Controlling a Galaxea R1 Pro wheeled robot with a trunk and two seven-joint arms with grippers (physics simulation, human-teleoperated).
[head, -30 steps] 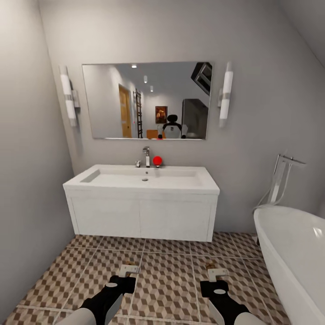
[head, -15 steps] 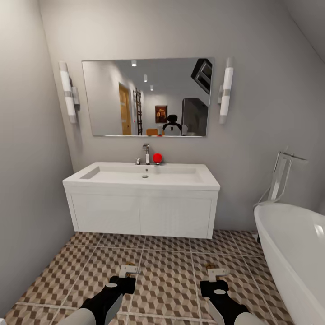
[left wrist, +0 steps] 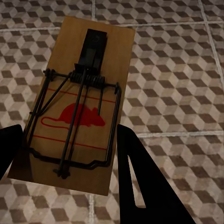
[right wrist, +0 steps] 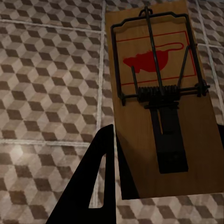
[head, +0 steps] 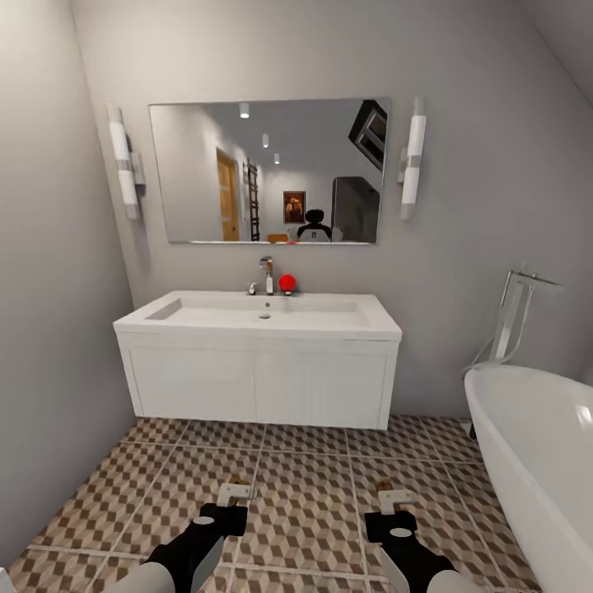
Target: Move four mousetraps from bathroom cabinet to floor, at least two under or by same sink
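Bathroom floor (head: 305, 482), cube-pattern tile, runs up to bathroom sink (head: 259, 317) on wall-hung vanity; bathtub (head: 535, 445) to sink's right. You carry one trap per tool, boards flat, likely for setting down near sink. Left tool (head: 235, 494) clamped on mousetrap (left wrist: 77, 109); right tool (head: 395, 498) clamped on second mousetrap (right wrist: 161, 93). Both arms low, reaching forward toward sink, tools short of vanity, over floor.

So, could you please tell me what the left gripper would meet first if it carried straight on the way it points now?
Most likely the tiled floor. The left gripper, shut on a mousetrap, looks along its fingers at tiles and nothing else; the sink cabinet stands further ahead, though depth is hard to judge.
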